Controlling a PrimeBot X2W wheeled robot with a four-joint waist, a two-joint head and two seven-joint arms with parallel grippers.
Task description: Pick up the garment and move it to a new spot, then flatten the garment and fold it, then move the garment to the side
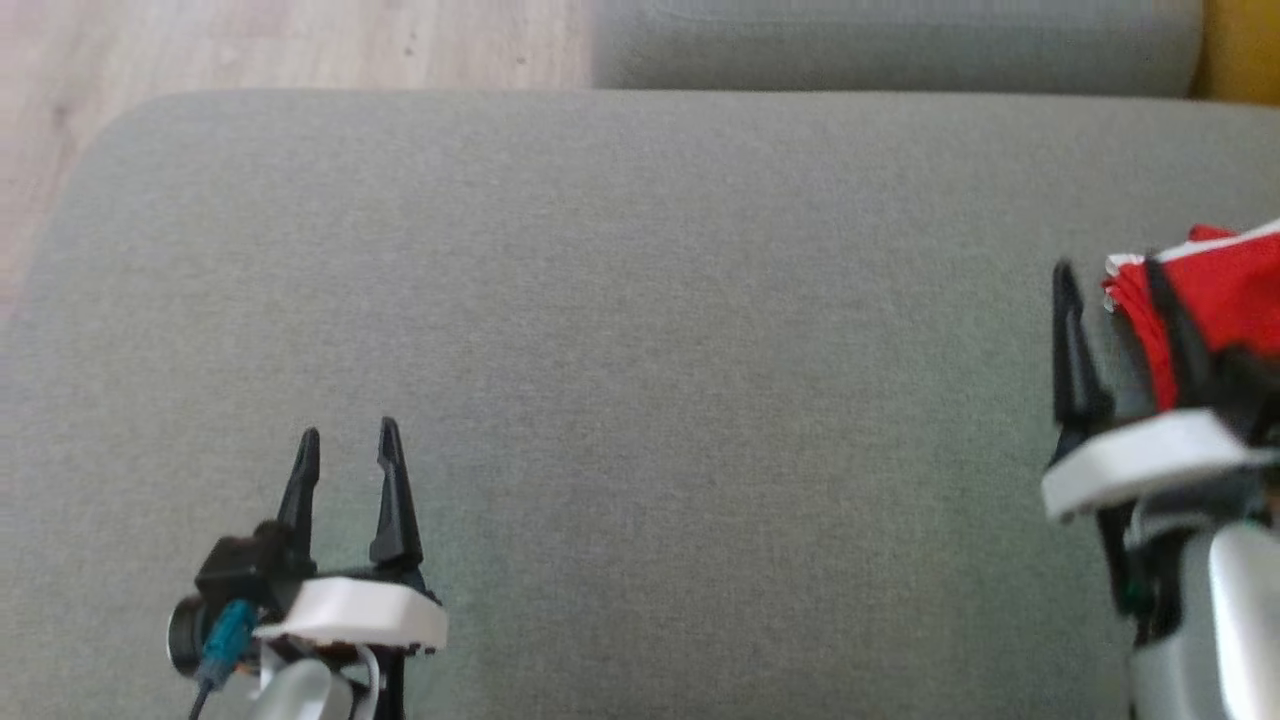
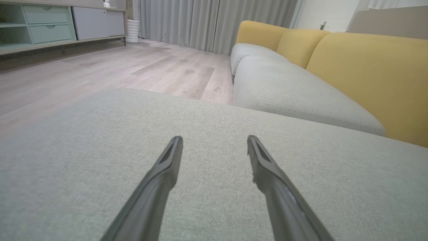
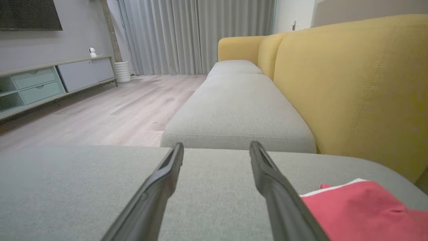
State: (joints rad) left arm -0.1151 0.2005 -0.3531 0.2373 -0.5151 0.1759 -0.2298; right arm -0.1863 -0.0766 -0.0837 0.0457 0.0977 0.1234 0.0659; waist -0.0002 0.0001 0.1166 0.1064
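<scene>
Head view: garment (image 1: 1225, 290) lies at the cushion's (image 1: 640, 300) far right edge, right beside the right gripper (image 1: 1106, 268). Left gripper (image 1: 349, 430) is well apart from it. Both are spread wide and empty. The garment looks folded and set aside, so probably the last step. Next: lift the right arm clear without snagging cloth.

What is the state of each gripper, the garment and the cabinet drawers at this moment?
Left gripper: open, empty, above the cushion.
Right gripper: open, empty, beside the garment.
Garment: lying on the cushion, not held, seemingly folded.
Cabinet drawers: shut.
</scene>
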